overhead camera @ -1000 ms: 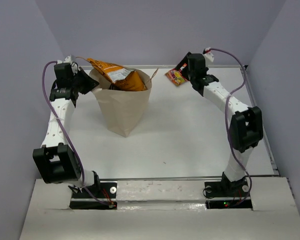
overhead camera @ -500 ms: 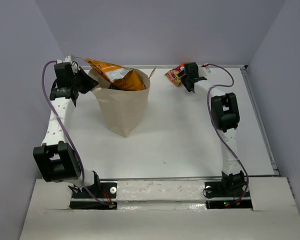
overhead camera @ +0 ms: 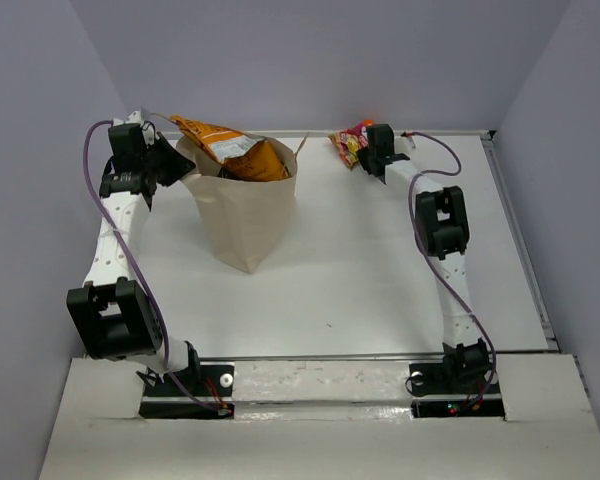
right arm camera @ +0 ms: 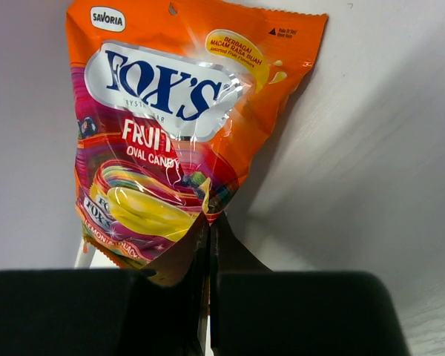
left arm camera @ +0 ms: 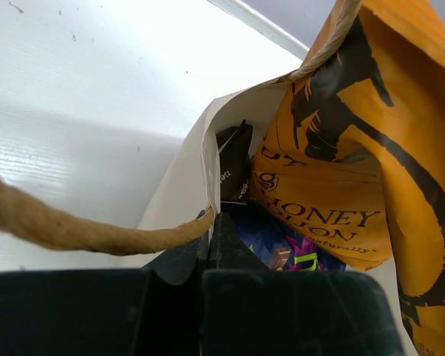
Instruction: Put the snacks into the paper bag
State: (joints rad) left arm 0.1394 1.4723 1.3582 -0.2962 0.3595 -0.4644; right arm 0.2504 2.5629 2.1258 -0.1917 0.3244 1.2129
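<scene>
**As the right jaws close, the last loose packet is caught**

While the table (overhead camera: 360, 270) looks much as it did a second ago, we see one real change at its far edge: the right arm has come down to the packet there, and its jaws, wide apart a moment earlier, have now come together. That means the pick is made, and we judge the carry to the bag comes next.

We find the paper bag (overhead camera: 245, 215) standing upright at the left rear, its mouth open. The orange packet (overhead camera: 230, 150) pokes out above the rim. Through the left wrist view we also make out the dark brown packet (left arm camera: 233, 159) and the purple packet (left arm camera: 282, 241) deeper inside; the teal one we cannot see.

We find the red-orange packet (overhead camera: 350, 143) at the far edge, well apart from the bag. The right gripper (right arm camera: 210, 222) is clamped on its lower edge; whether it is off the surface yet we cannot tell.

The left gripper (left arm camera: 211, 222) stays pinched on the bag's rim, just beside the cord handle (left arm camera: 74, 230), steadying the mouth.
</scene>
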